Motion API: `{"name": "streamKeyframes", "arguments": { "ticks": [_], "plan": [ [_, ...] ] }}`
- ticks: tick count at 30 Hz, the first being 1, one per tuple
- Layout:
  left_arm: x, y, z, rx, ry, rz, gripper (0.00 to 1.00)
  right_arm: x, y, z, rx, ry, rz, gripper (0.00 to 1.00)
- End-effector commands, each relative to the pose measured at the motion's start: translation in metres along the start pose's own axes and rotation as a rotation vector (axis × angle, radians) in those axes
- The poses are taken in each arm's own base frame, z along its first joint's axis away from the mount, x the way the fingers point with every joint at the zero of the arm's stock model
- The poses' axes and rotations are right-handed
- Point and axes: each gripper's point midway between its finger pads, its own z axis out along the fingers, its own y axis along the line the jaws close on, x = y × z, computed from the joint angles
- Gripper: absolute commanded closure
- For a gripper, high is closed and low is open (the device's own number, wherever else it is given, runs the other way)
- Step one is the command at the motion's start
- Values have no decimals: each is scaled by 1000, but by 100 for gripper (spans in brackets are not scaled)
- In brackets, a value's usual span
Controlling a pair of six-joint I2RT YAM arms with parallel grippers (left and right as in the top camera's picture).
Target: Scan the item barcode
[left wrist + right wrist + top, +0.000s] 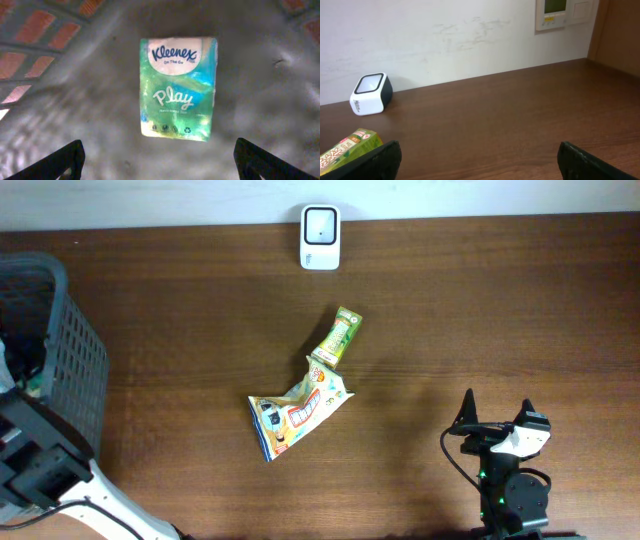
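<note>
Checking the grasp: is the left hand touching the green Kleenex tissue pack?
Apart. Left wrist view: open left hand, fingertips clear of the green Kleenex tissue pack.

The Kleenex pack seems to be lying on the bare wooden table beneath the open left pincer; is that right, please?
Not quite: the Kleenex pack lies on the grey floor of the basket instead; the left wrist view shows the mesh walls around it. It is indeed beneath the open left pincer.
</note>
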Motion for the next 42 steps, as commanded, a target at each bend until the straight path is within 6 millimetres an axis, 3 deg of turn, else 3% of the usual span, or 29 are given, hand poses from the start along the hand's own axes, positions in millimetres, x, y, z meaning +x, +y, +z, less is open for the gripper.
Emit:
{"name": "streamKeyframes", "arguments": {
  "ticks": [1, 4, 7, 9, 12, 15, 18, 19, 22, 25, 26, 27, 29, 30, 32, 34, 36, 37, 40, 41, 42],
  "plan": [
    [5, -3, 20, -9, 32, 48, 16, 2, -2, 0, 10, -1, -6, 1],
    [12, -7, 42, -14, 69, 56, 23, 2, -2, 0, 10, -1, -6, 1],
    [18, -9, 57, -18, 99, 63, 48, 2, -2, 0, 9, -1, -6, 1],
    [19, -9, 60, -20, 105, 64, 50, 2, -2, 0, 9, -1, -6, 1],
    [20, -9, 60, -21, 111, 65, 77, 2, -2, 0, 10, -1, -6, 1],
    [20, -8, 56, -21, 117, 90, 83, 2, -2, 0, 10, -1, -6, 1],
    [3, -5, 29, -14, 76, 86, 86, 2, -2, 0, 10, -1, -6, 1],
    [-6, -3, 14, -10, 47, 79, 86, 2, -2, 0, 10, -1, -6, 1],
    [-41, -6, -68, 102, -124, 45, 87, 2, -2, 0, 9, -1, -6, 1],
    [-62, -11, -202, 297, -387, 25, 86, 2, -2, 0, 9, -1, -6, 1],
    [-59, -14, -251, 365, -480, 34, 85, 2, -2, 0, 9, -1, -6, 1],
    [-54, -17, -276, 407, -523, 37, 85, 2, -2, 0, 10, -1, -6, 1],
    [-20, -33, -349, 518, -632, 96, 84, 2, -2, 0, 9, -1, -6, 1],
    [-8, -41, -363, 538, -643, 125, 84, 2, -2, 0, 9, -1, -6, 1],
    [31, -83, -387, 608, -622, 245, 83, 2, -2, 0, 9, -1, -6, 1],
    [60, -114, -381, 605, -547, 340, 81, 2, -2, 0, 9, -1, -6, 1],
    [102, -153, -348, 536, -406, 475, 81, 2, -2, 0, 9, -1, -6, 1],
    [113, -164, -337, 526, -366, 512, 81, 2, -2, 0, 9, -1, -6, 1],
    [160, -214, -275, 475, -211, 663, 80, 2, -2, 0, 9, -1, -6, 1],
    [179, -238, -242, 468, -168, 715, 80, 2, -2, 0, 9, -1, -6, 1],
    [191, -252, -222, 465, -150, 744, 80, 2, -2, 0, 9, -1, -6, 1]
  ]
}}
